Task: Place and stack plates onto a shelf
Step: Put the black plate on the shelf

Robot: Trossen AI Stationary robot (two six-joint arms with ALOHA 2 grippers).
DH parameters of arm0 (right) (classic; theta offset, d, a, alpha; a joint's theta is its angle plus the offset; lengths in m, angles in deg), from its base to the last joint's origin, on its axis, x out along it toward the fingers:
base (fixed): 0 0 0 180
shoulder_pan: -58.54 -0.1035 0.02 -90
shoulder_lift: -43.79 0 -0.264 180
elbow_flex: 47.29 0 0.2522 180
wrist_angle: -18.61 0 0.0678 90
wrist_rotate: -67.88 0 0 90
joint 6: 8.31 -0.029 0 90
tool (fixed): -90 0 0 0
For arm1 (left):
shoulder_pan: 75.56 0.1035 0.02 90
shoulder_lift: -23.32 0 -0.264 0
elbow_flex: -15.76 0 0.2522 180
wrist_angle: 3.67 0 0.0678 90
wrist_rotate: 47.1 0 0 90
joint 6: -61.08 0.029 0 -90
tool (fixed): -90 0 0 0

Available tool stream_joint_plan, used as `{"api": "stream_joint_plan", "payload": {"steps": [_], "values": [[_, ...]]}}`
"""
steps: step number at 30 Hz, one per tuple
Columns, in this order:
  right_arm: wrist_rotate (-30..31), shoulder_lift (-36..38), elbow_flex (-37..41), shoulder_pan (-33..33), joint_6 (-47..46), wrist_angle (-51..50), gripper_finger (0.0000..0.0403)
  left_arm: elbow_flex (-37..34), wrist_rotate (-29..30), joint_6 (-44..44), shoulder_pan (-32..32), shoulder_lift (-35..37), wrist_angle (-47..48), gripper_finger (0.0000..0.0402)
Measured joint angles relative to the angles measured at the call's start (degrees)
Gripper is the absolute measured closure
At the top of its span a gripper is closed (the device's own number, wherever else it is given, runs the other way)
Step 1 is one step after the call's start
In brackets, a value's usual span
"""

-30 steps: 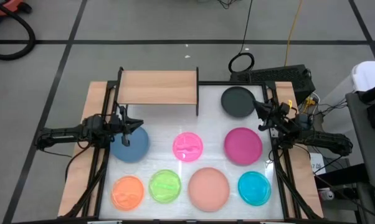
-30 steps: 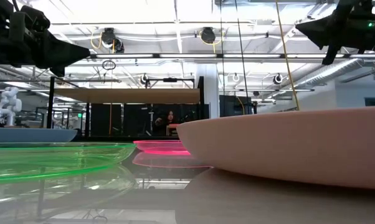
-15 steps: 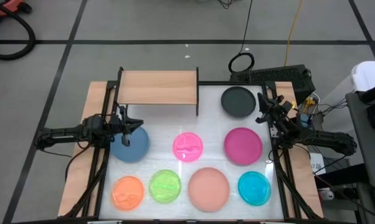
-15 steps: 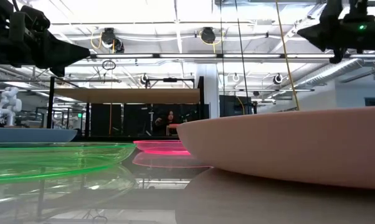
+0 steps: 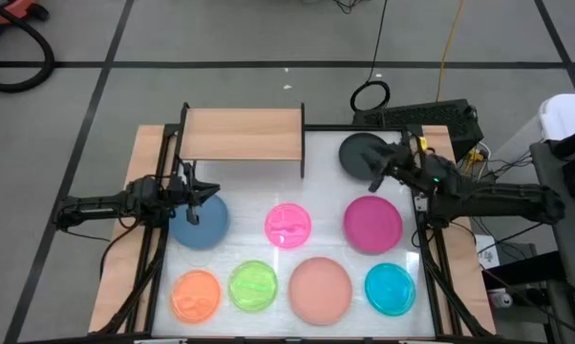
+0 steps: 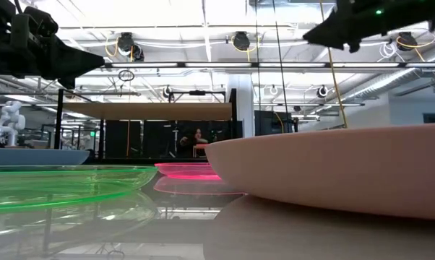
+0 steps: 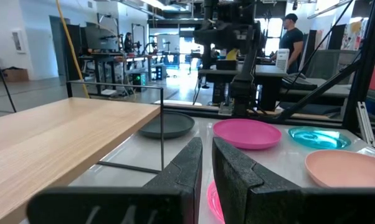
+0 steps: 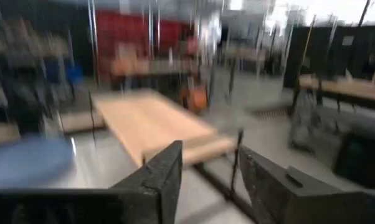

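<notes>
The shelf stands at the table's far left, its wooden top bare. Eight plates lie flat on the white table: grey, magenta, pink, blue, orange, green, salmon, cyan. My left gripper hovers level above the blue plate's far edge, fingers almost together, nothing between them. My right gripper hangs high over the grey plate's near edge, pointing toward the table's left, open and empty.
Black frame posts run along both side edges of the table. Cables and a dark box lie behind the far right corner. Bare tabletop shows between the shelf, the grey plate and the pink plate.
My right gripper has left its place at the table's right edge. It has risen and swung toward the table's left, out over the grey plate's near edge, rolling as it went. The plates and my left arm have kept still.
</notes>
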Motion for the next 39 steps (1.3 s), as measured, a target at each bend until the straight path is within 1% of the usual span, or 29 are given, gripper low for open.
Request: {"api": "stream_joint_plan", "payload": {"steps": [3, 6, 10, 14, 20, 25, 32, 39], "values": [[0.1, -4.7, -5.3, 0.1, -0.2, -9.8, 0.0239, 0.0, 0.0, 0.0, 0.0, 0.0, 0.0, 0.0360], [0.0, -8.1, -8.9, 0.3, -1.6, -16.3, 0.0236, 0.0, 0.0, 0.0, 0.0, 0.0, 0.0, 0.0360], [0.1, -12.2, -9.6, 1.3, -3.7, -23.0, 0.0237, 0.0, 0.0, 0.0, 0.0, 0.0, 0.0, 0.0360], [-0.2, -17.3, -9.6, 3.8, -4.2, -24.0, 0.0236, 0.0, 0.0, 0.0, 0.0, 0.0, 0.0, 0.0360], [-5.9, -26.7, -9.6, 7.0, -5.8, -24.2, 0.0236, 0.0, 0.0, 0.0, 0.0, 0.0, 0.0, 0.0360], [-6.1, -33.4, -9.6, 8.4, -5.8, -24.3, 0.0236, 0.0, 0.0, 0.0, 0.0, 0.0, 0.0, 0.0360], [-6.1, -39.8, -9.6, 10.8, -5.8, -23.7, 0.0236, 0.0, 0.0, 0.0, 0.0, 0.0, 0.0, 0.0360], [-5.9, -43.5, -9.7, 13.8, -5.8, -23.3, 0.0236, 0.0, 0.0, 0.0, 0.0, 0.0, 0.0, 0.0360]]}}
